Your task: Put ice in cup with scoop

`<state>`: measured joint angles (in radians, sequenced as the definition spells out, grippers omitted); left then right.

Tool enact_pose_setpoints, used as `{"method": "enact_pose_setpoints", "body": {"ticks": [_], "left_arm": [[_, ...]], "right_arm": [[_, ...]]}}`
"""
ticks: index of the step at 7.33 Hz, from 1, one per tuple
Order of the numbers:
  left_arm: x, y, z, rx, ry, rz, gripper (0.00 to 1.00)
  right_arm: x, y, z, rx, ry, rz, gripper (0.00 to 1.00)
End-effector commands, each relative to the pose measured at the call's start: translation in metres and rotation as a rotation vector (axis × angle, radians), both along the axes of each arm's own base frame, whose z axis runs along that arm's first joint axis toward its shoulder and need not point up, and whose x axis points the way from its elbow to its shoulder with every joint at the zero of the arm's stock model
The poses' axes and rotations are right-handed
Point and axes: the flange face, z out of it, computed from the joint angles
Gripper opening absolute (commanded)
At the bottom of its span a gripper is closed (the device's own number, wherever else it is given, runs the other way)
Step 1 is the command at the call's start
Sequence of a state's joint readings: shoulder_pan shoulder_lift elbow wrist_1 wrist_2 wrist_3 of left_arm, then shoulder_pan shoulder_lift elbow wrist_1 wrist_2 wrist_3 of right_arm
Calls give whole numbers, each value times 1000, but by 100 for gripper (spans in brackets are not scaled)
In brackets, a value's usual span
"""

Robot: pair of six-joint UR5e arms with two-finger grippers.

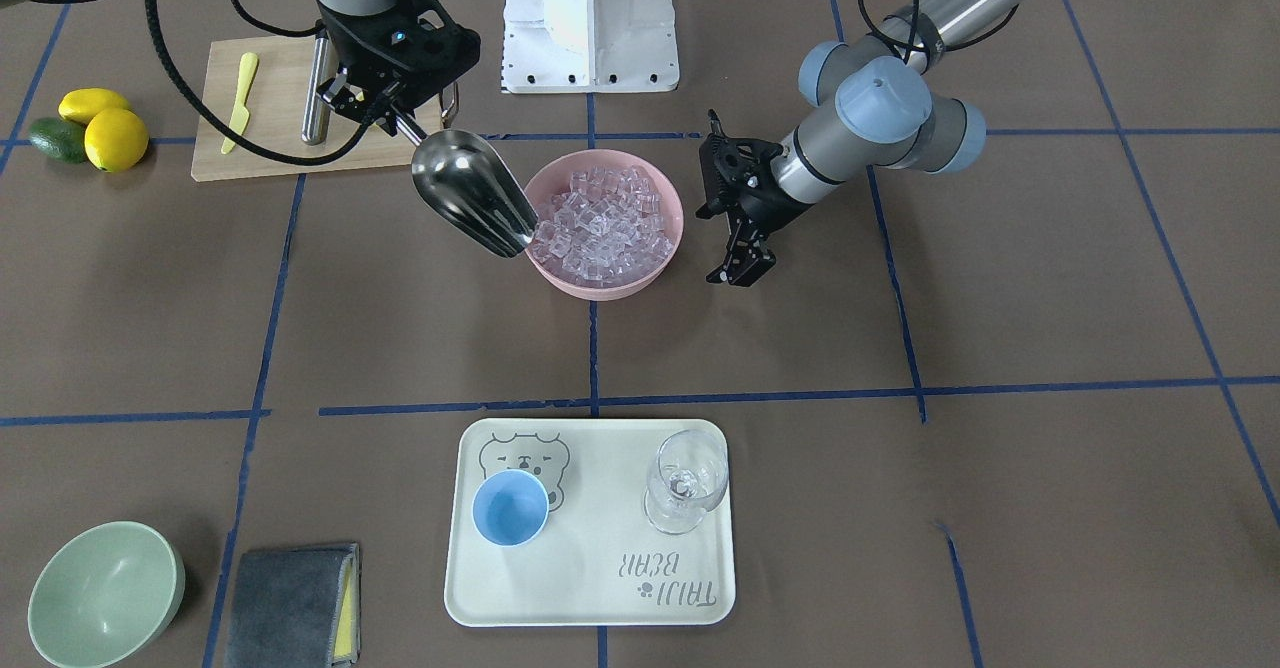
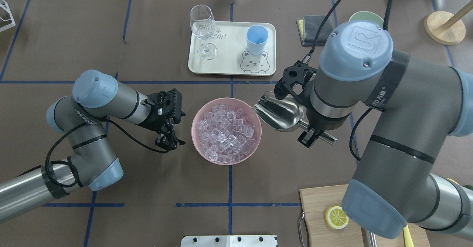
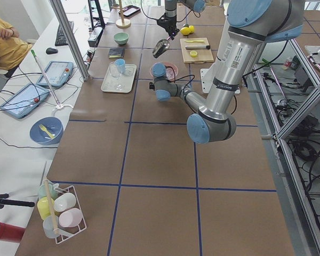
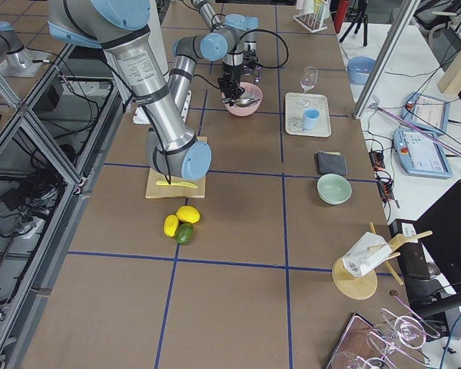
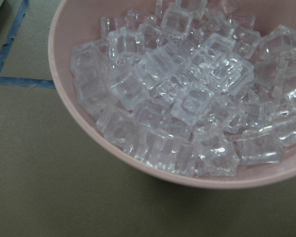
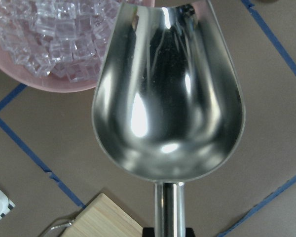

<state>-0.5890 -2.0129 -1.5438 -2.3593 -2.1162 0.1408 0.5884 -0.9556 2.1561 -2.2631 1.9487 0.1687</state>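
My right gripper (image 1: 388,116) is shut on the short handle of the steel scoop (image 1: 472,195). The scoop (image 6: 167,98) is empty and tilts down, its mouth at the rim of the pink bowl (image 1: 600,288) on my right side. The ice (image 1: 600,223) is heaped in that bowl (image 2: 196,136) and fills the left wrist view (image 5: 187,94). My left gripper (image 2: 169,142) hangs open and empty just beside the bowl's other side. The light-blue cup (image 1: 510,508) stands empty on the cream tray (image 1: 600,468), far from both grippers.
A clear stemmed glass (image 1: 685,483) shares the tray. A pale green bowl (image 1: 105,593) and a grey cloth (image 1: 290,603) lie at the far right corner. A wooden board (image 1: 270,78) with a yellow knife (image 1: 240,98) and a steel cylinder (image 1: 317,88), and lemons (image 1: 105,128), sit behind my right gripper.
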Motion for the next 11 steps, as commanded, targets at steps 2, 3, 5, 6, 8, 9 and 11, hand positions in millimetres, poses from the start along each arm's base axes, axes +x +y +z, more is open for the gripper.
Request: {"method": "enact_pose_setpoints", "body": {"ticks": [2, 3, 5, 6, 8, 9, 11], "left_arm": [[0, 0, -1, -1, 1, 0, 100], [0, 0, 0, -1, 0, -1, 100], [1, -1, -2, 0, 3, -2, 100], [0, 0, -2, -1, 2, -2, 100], [1, 0, -3, -1, 3, 0, 100], [0, 0, -3, -1, 4, -1, 100], [0, 0, -2, -2, 3, -1, 100]], "right_arm": [[-17, -18, -36, 80, 174, -200, 0], [-23, -23, -48, 73, 200, -225, 0], [-30, -34, -62, 99, 280, -254, 0], [-44, -41, -84, 103, 334, -287, 0], [-82, -50, -107, 56, 413, -335, 0], [-87, -50, -111, 73, 454, -362, 0], [-101, -48, -108, 85, 508, -424, 0]]}}
